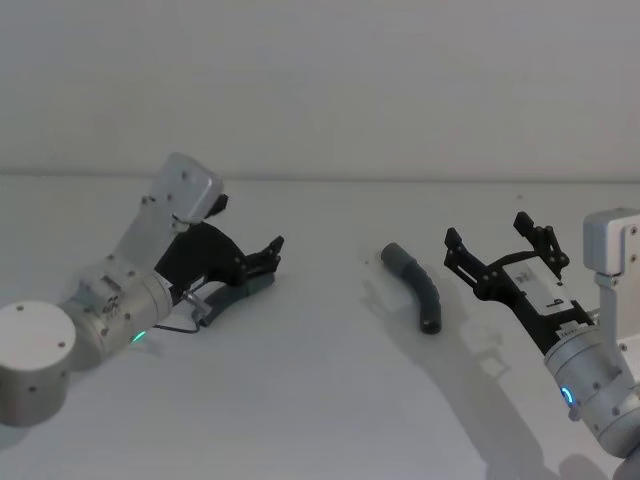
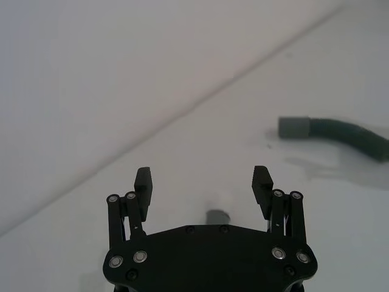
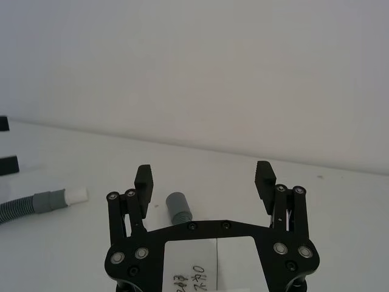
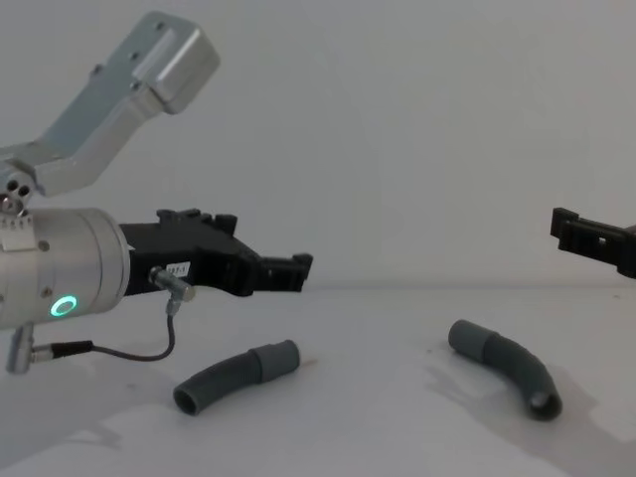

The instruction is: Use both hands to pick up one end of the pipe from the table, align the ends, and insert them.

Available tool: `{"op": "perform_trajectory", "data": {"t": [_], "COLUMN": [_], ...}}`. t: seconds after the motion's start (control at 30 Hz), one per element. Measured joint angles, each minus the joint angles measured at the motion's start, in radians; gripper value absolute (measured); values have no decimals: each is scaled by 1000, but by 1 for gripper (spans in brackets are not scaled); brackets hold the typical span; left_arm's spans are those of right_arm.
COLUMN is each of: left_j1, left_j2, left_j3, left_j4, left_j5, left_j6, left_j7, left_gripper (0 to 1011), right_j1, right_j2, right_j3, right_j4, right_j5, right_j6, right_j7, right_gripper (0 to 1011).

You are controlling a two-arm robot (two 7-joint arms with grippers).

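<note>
**Both claws spread wide above two separate hose pieces**

Nearest the robot, the left wrist carries a lit green ring light (image 4: 65, 305). From it the left claw (image 1: 268, 256) reaches forward with its jaws set wide apart and nothing between them. It hangs above the white counter (image 1: 320, 400), clear of the left hose piece (image 4: 231, 378), a curved, ribbed, dark grey length lying flat beneath it. In the left wrist view that piece's grey cuff (image 2: 217, 216) shows in the gap between the jaws, lower down.

The right claw (image 1: 487, 232) is likewise spread wide and empty, raised above the counter just to the right of the right hose piece (image 1: 415, 285). In the right wrist view this piece's plain cuff (image 3: 178, 205) lies below, between the jaws.

Both pieces rest on the counter, well apart, each with its cuffed end turned toward the middle.

Farthest off, the counter's rear edge meets a plain pale wall (image 1: 320, 90).
</note>
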Motion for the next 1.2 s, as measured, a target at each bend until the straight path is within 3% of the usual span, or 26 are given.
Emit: {"op": "perform_trajectory", "data": {"t": [0.3, 0.57, 1.2], "left_j1": [-91, -152, -182], "left_j2": [30, 41, 50], "left_j3": [43, 69, 71], "left_j4": [44, 88, 123], "left_j5": [-7, -7, -7], "left_j6": [129, 189, 258], "left_j7": [-137, -219, -279], "left_gripper": [1001, 1001, 1001], "right_j1": [0, 0, 0], "right_j2": [0, 0, 0], "right_j3": [0, 0, 0], "right_j4": [0, 0, 0], "right_j5": [0, 0, 0], "right_j6": [0, 0, 0], "right_j7": [0, 0, 0], "right_gripper": [1000, 1000, 1000]}}
